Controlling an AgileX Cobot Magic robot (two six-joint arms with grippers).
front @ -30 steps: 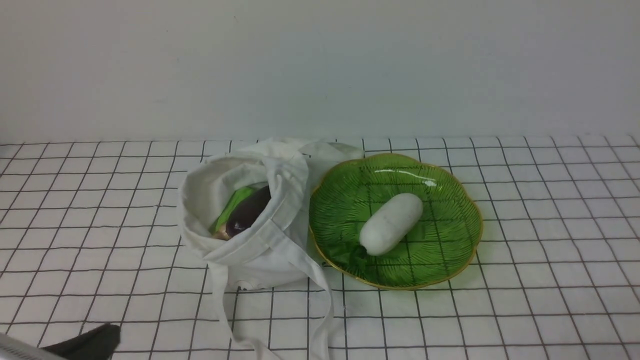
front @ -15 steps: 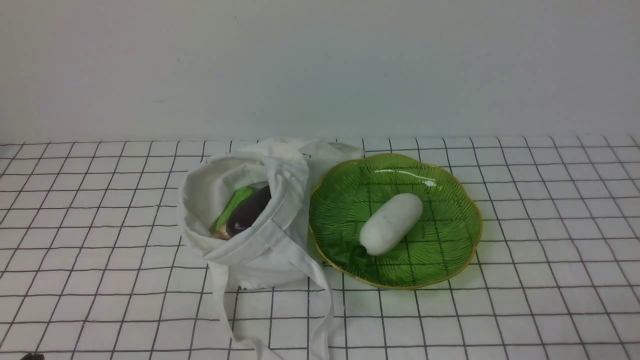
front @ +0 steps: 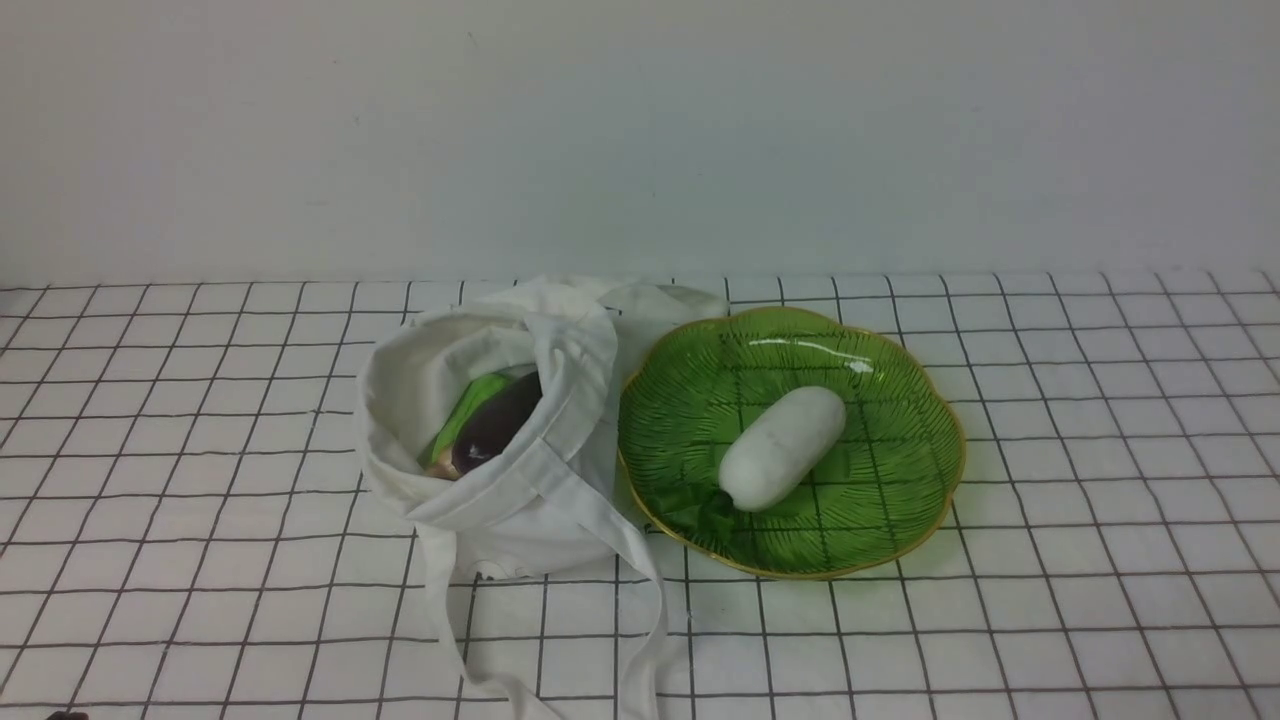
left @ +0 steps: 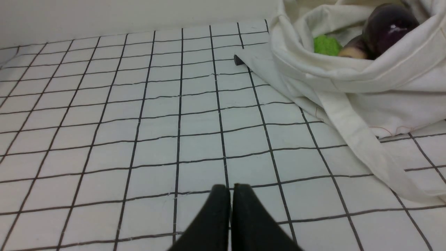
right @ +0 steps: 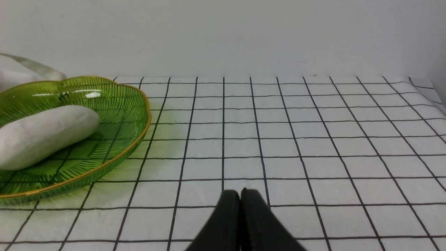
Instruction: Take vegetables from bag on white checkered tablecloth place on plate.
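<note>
The white radish (front: 782, 447) lies on the green gold-rimmed plate (front: 925, 400), its leafy top toward the front; it also shows in the right wrist view (right: 41, 134). The off-white cloth bag (front: 510, 500) stands left of the plate, touching it, and holds the dark purple eggplant (front: 495, 422) and a slim green vegetable (front: 462, 412). In the left wrist view the bag (left: 366, 80), eggplant (left: 386, 26) and green vegetable (left: 327, 44) show. My left gripper (left: 231, 188) is shut and empty, low over the tablecloth (front: 1100, 560), well short of the bag. My right gripper (right: 240, 192) is shut and empty, beside the plate (right: 115, 104).
A white wall runs along the back edge of the tablecloth. The bag's long straps (front: 640, 610) trail toward the front edge. A small dark tip (front: 62, 715) shows at the front left corner.
My left arm has drawn back out of the front view's lower left corner. The bag, plate and vegetables have not moved.
</note>
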